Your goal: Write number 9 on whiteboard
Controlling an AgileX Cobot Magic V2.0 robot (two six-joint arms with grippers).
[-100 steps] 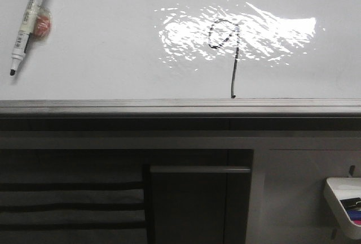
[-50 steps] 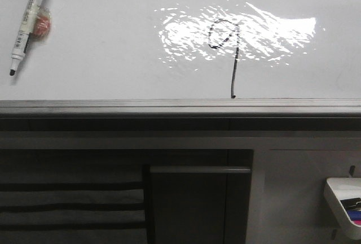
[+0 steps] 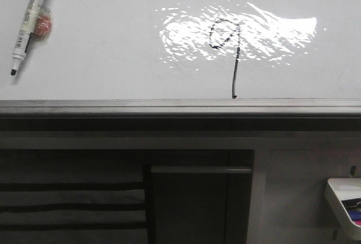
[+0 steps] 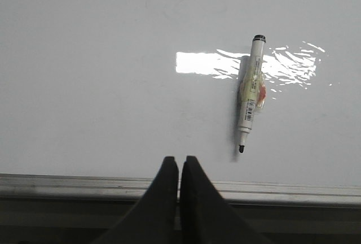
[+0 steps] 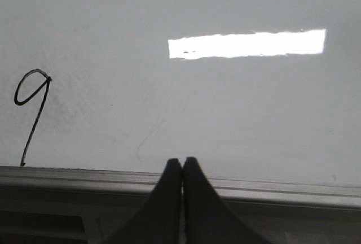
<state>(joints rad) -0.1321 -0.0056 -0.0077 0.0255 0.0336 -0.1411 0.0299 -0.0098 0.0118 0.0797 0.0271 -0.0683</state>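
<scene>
The whiteboard (image 3: 101, 40) fills the upper front view, with a grey metal edge strip (image 3: 169, 106) along its near side. The number 9 (image 3: 225, 43) is drawn on it in thin black line, partly inside the glare; it also shows in the right wrist view (image 5: 31, 94). An uncapped marker (image 3: 25, 26) lies on the board at the far left, also in the left wrist view (image 4: 250, 100). My left gripper (image 4: 179, 160) is shut and empty at the board's near edge, apart from the marker. My right gripper (image 5: 183, 161) is shut and empty, off to the side of the 9.
A small pink-orange object (image 3: 44, 24) sits against the marker. Below the board's edge are dark grey cabinet panels (image 3: 192, 204). A white tray (image 3: 345, 201) with small coloured items hangs at the lower right. Neither arm shows in the front view.
The scene has shifted very slightly in the front view; the white tray sits a little lower and further right. The marker and the 9 have not moved.
</scene>
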